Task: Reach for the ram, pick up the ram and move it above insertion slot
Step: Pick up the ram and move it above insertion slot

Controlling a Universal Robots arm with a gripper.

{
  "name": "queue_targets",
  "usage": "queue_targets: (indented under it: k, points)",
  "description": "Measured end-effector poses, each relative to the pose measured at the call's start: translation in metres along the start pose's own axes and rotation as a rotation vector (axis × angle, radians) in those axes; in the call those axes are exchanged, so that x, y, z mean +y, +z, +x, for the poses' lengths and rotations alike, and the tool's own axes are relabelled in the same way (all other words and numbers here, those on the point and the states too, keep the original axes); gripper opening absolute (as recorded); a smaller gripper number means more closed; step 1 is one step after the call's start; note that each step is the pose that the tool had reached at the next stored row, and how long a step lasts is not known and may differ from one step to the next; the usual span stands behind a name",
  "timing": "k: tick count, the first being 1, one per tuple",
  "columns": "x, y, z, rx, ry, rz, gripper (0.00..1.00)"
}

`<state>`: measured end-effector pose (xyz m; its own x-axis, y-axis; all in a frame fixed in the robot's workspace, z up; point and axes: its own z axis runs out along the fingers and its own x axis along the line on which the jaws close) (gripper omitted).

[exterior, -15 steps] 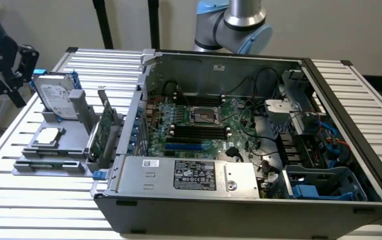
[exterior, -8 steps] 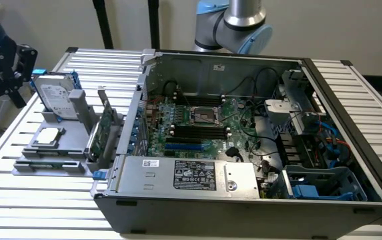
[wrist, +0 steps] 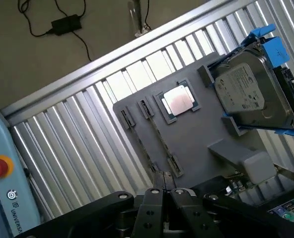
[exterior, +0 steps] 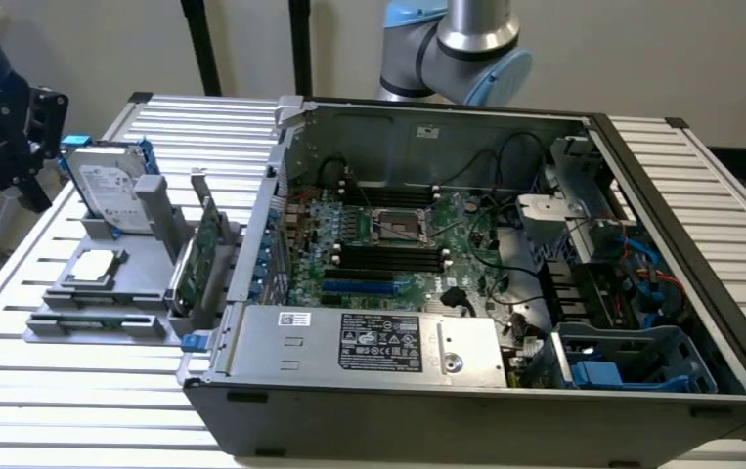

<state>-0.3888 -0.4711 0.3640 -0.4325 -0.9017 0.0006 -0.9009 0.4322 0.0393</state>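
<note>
Reaching step: the black claw [wrist: 163, 193], pressed nearly together and empty, hovers near the thin green ram stick [wrist: 160, 138], which stands edge-up in a grey holder [wrist: 196, 134] by the slatted metal tabletop [wrist: 87, 148] edge on the exterior view's left; grasping likely calls for spreading, then lowering astride it.

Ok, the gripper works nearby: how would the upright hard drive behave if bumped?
The hard drive stands on edge in a gray holder, so it probably tips rather than slides. Its metal casing suggests it is rigid and heavy for its size.
</note>
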Motion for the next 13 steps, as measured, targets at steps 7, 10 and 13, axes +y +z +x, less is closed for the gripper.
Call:
queue_targets:
  k: [7,10,13]
  points:
    - [0.0,0.001,0.0,0.005,-0.126,0.0001,0.11]
    - [-0.0001,0.0017,0.0,0.0072,-0.182,0.0002,0.11]
    - [-0.0001,0.0025,0.0,0.0092,-0.236,0.0005,0.11]
